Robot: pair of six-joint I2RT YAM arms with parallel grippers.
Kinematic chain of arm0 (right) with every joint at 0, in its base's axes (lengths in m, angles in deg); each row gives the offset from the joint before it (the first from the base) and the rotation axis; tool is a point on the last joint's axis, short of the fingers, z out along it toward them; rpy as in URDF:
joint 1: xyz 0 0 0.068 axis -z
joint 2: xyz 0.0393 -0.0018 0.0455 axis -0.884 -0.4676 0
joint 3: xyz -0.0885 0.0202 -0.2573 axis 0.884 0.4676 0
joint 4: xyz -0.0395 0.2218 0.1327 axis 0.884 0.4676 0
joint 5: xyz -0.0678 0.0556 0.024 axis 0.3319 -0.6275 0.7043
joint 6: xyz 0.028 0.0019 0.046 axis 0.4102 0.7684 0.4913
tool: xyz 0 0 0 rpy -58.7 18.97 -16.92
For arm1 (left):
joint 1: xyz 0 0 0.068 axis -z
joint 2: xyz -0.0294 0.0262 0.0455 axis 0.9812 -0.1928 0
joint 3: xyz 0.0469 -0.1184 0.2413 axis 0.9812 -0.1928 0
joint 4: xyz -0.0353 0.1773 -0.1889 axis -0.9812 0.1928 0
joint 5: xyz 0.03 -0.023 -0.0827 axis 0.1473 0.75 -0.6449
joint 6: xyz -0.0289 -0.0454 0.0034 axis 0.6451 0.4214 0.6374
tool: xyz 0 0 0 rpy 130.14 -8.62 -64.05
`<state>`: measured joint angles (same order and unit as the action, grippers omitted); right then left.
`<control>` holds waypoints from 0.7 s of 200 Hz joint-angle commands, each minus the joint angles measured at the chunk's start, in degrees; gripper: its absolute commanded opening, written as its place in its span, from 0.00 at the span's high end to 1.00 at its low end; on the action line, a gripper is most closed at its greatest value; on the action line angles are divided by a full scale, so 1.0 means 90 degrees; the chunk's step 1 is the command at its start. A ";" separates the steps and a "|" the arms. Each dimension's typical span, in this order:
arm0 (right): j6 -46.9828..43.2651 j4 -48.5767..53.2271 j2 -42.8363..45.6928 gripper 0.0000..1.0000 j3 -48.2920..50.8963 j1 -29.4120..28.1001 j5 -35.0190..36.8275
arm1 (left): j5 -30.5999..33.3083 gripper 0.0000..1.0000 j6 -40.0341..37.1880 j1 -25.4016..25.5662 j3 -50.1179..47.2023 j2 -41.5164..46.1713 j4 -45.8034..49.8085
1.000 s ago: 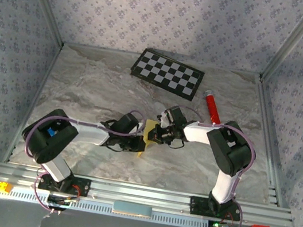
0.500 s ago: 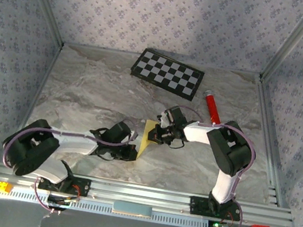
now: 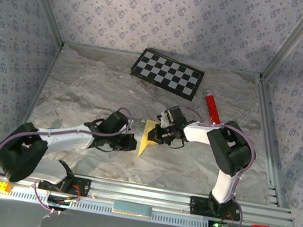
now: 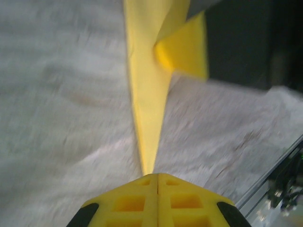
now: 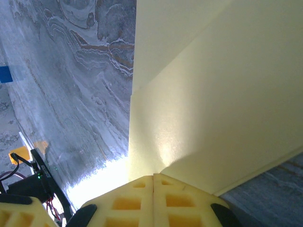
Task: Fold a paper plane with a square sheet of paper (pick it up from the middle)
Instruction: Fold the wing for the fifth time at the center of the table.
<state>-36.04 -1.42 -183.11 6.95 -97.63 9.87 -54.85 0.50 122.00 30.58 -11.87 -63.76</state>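
The pale-yellow paper (image 3: pixel 147 139) lies mid-table, folded into a narrow pointed paper plane shape with its tip toward the near edge. My right gripper (image 3: pixel 158 134) is shut on its far end. In the right wrist view the creased sheet (image 5: pixel 213 94) runs out from the closed right gripper (image 5: pixel 153 177). My left gripper (image 3: pixel 133 144) is shut, just left of the paper's near part. In the blurred left wrist view the paper (image 4: pixel 147 94) narrows to a point at the closed left gripper (image 4: pixel 157 176). I cannot tell whether that point is pinched.
A black-and-white checkerboard panel (image 3: pixel 167 73) lies at the back. A red tube (image 3: pixel 211 106) lies right of it, behind the right arm. A metal rail (image 3: pixel 138 193) runs along the near edge. Patterned walls enclose the marble table (image 3: pixel 85 91).
The left gripper has swept from the paper's middle down toward its near tip, then back up a little to the left. The right gripper and the paper have stayed put.
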 commanded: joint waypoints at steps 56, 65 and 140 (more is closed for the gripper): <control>0.0191 0.0511 -0.0419 1.00 0.0157 0.0184 0.0799 | -0.0483 1.00 -0.0013 0.0024 0.1089 -0.1820 -0.0755; 0.0194 0.0514 -0.0429 1.00 0.0142 0.0185 0.0779 | -0.0487 1.00 -0.0027 0.0045 0.1033 -0.1917 -0.0748; 0.0184 0.0563 -0.0396 1.00 0.0130 0.0250 0.0774 | -0.0247 1.00 0.0164 0.0182 0.0297 -0.1524 -0.1107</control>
<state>-35.23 -1.58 -183.31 6.95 -95.73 9.11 -58.11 1.01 121.67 37.36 -25.82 -78.01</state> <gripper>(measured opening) 0.052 0.044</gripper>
